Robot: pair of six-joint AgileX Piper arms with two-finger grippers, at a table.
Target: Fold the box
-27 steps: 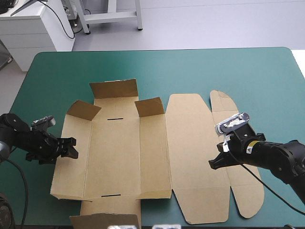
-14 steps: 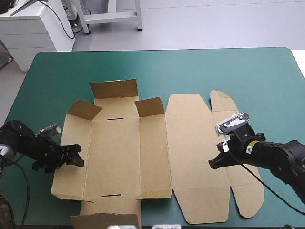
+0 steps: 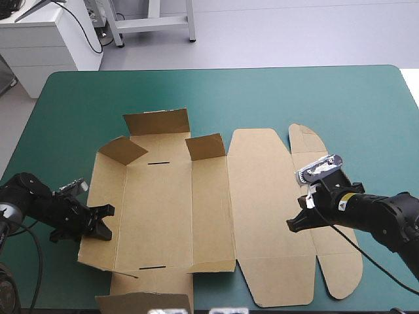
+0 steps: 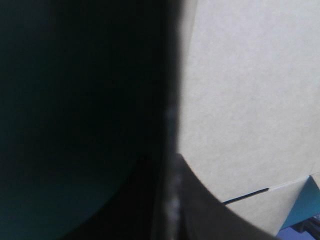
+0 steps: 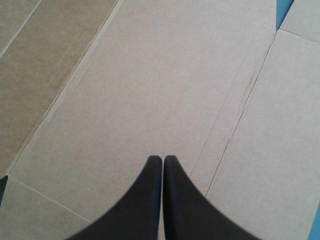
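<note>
The brown box (image 3: 163, 209) lies spread out on the teal-green cover (image 3: 262, 98), base at the left, lid panel at the right. My left gripper (image 3: 101, 221) is at the outer edge of the left wall panel (image 3: 101, 190), which is tilted up off the table. In the left wrist view the board's edge (image 4: 172, 125) runs down between the black fingers, which are all but shut on it (image 4: 170, 160). My right gripper (image 3: 292, 226) is shut, its tip hovering over the lid panel (image 5: 165, 75), fingers meeting in a point (image 5: 162, 159).
Three small flaps stand raised at the base's far side (image 3: 157, 122), (image 3: 206, 146), (image 3: 121, 149). Another flap (image 3: 144, 302) sticks up at the table's near edge. Rounded lid tabs (image 3: 308, 140) lie flat at the right. Bare cover stretches beyond the box toward the far edge.
My left gripper has slid toward the near edge along the left wall panel and closed on its edge; that panel has lifted off the table. The right arm has not moved.
</note>
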